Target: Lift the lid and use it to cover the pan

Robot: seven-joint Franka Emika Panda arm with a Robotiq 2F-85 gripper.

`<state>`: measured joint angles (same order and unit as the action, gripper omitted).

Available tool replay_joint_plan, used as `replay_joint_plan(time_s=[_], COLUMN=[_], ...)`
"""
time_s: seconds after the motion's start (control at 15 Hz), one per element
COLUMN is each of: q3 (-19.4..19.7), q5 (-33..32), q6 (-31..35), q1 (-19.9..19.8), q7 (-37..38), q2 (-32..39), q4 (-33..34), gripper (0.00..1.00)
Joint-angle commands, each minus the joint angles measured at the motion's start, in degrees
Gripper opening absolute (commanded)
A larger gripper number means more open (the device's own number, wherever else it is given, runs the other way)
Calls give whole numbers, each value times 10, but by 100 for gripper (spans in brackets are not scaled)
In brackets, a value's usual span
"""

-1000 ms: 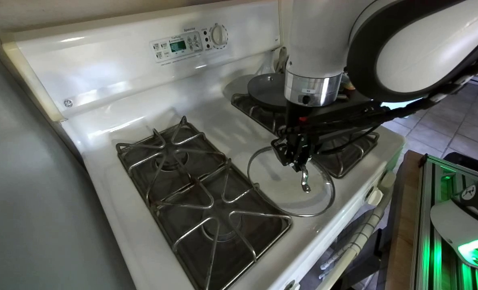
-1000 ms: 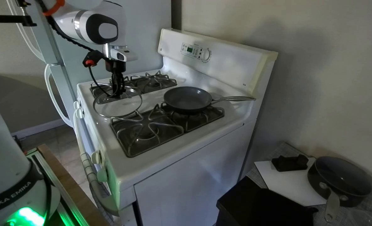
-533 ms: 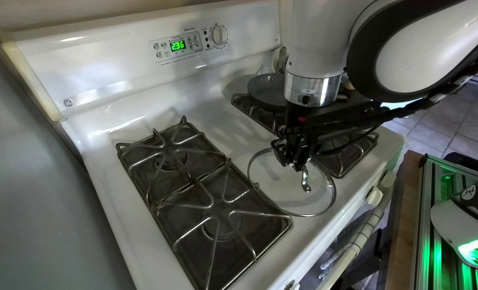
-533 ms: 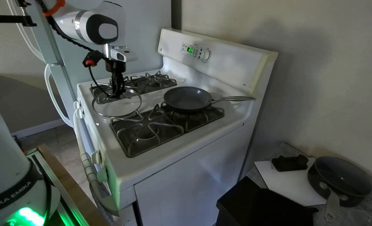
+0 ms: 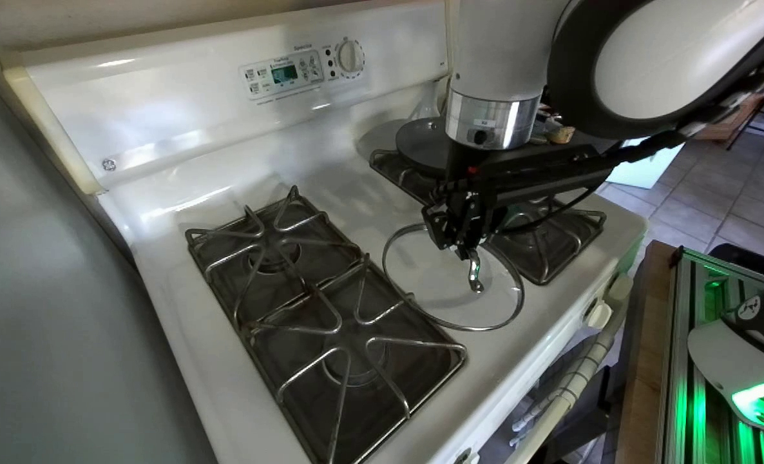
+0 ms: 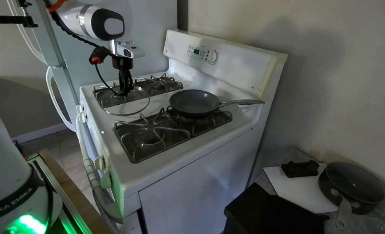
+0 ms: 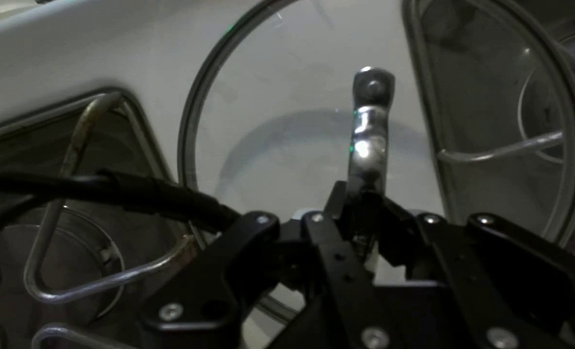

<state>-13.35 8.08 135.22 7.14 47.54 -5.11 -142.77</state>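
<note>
The round clear glass lid (image 5: 440,283) hangs just above the white stovetop between the two grate sets; it shows in both exterior views (image 6: 130,109). My gripper (image 7: 363,206) is shut on the lid's curved metal handle (image 7: 371,121), one finger on each side. In an exterior view the gripper (image 5: 464,250) points down over the lid's middle. In the wrist view the lid's shadow lies on the stovetop beneath the glass. The dark grey frying pan (image 6: 194,102) sits on the back grate, its handle pointing away from the lid. The arm partly hides the pan (image 5: 420,142) in an exterior view.
Black burner grates (image 5: 350,348) lie on one side of the lid, and more grates (image 6: 152,133) lie between it and the stove's side edge. The stove's back panel (image 6: 225,61) rises behind the pan. A dark saucepan (image 6: 351,185) stands on a separate surface beside the stove.
The gripper and lid have risen a little together and shifted slightly toward the back of the stove. The handle stays between the fingers. The pan has not moved.
</note>
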Motion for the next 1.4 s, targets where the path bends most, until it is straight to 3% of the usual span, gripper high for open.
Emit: replay_joint_plan(time_s=[0.0, 0.47, 0.73, 1.07, 1.13, 1.33], q3=[11, 24, 31, 45, 46, 50], q5=[3, -11, -39, -86, -66, -68], q6=[-22, -121, -192, -195, -182, -182], q1=[5, -4, -27, -53, -44, -46], q7=[10, 16, 47, 66, 44, 42], q2=[-17, -71, -75, -34, -58, -48], q4=[16, 65, 135, 211, 171, 177], gripper=[0, 0, 0, 0, 0, 1])
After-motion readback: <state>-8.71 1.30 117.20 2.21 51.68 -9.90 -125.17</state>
